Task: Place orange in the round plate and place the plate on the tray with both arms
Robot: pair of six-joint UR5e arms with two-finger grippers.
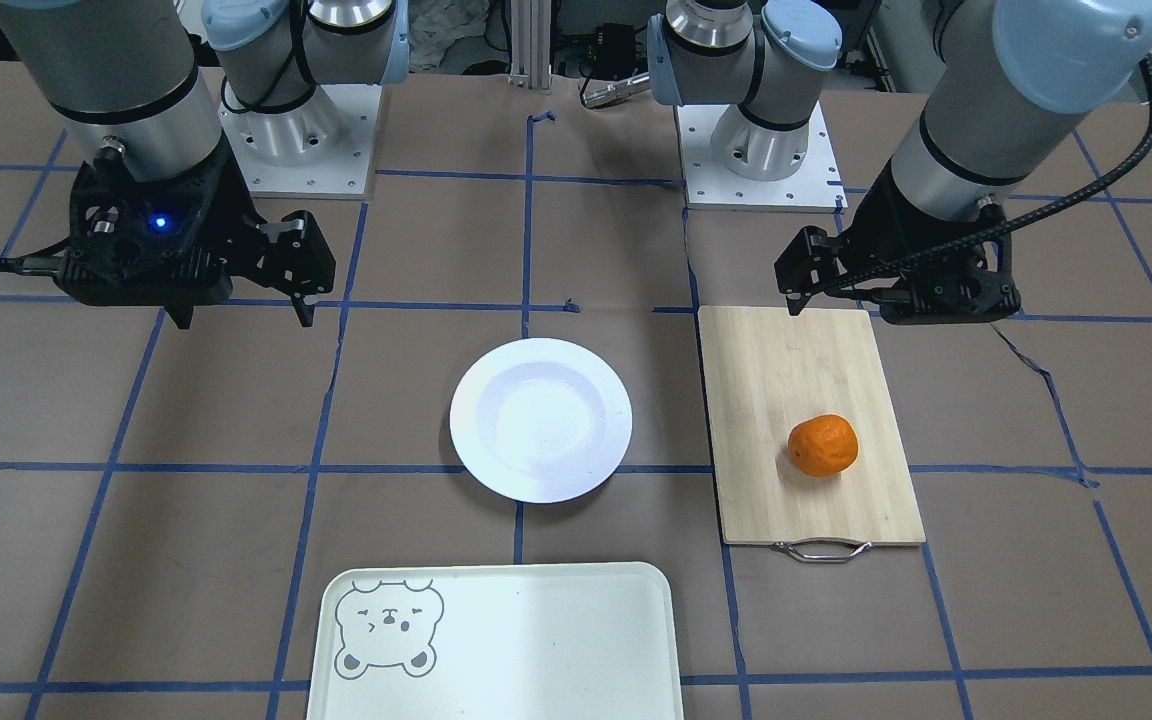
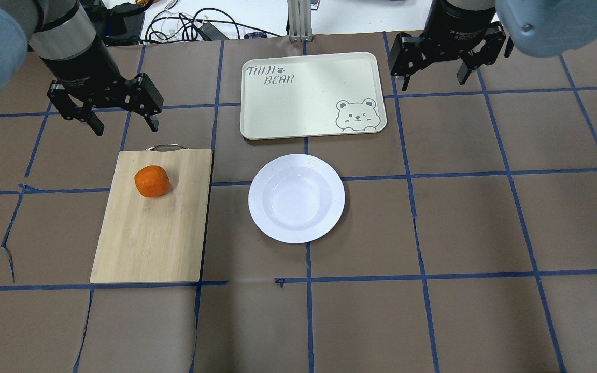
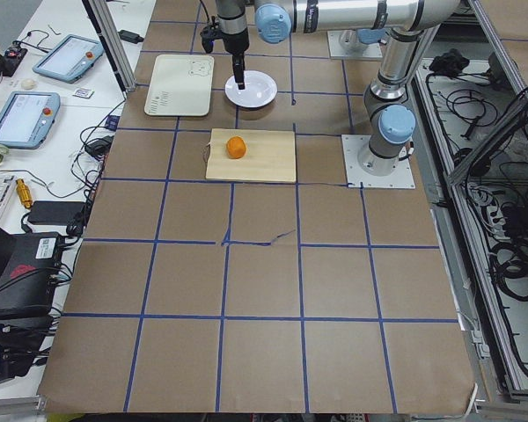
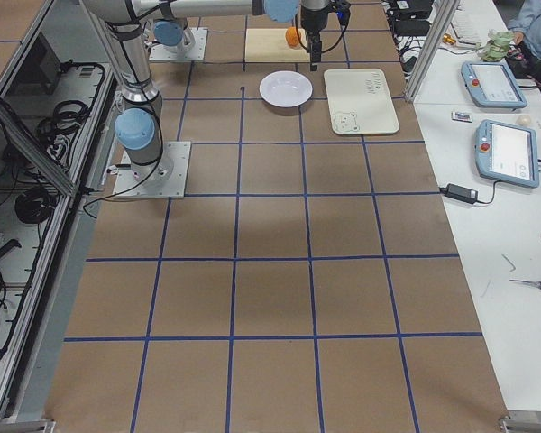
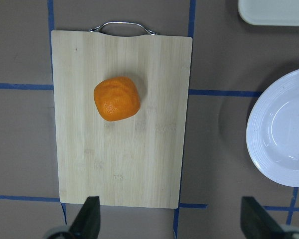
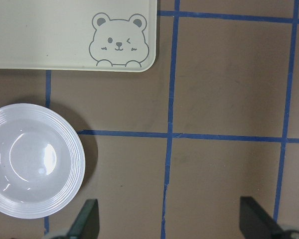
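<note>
The orange (image 2: pixel 152 181) (image 5: pixel 117 98) rests on the far half of a bamboo cutting board (image 2: pixel 148 233). My left gripper (image 2: pixel 124 123) (image 5: pixel 172 219) hangs open above the board, holding nothing. The white round plate (image 2: pixel 296 198) (image 6: pixel 32 162) lies bare at mid-table. Beyond it lies the pale tray (image 2: pixel 298 98) (image 6: pixel 50 40), with a bear face in one corner. To the right of the tray's far corner, my right gripper (image 2: pixel 434 80) (image 6: pixel 170 221) is open and holds nothing. The front-facing view shows the orange (image 1: pixel 823 445), plate (image 1: pixel 540 420) and tray (image 1: pixel 536 640) apart from one another.
Brown paper with blue tape lines (image 2: pixel 412 228) covers the table. Cables (image 2: pixel 189 26) lie past its far edge. Tablets (image 3: pixel 18 119) and tools sit on side benches in the side views.
</note>
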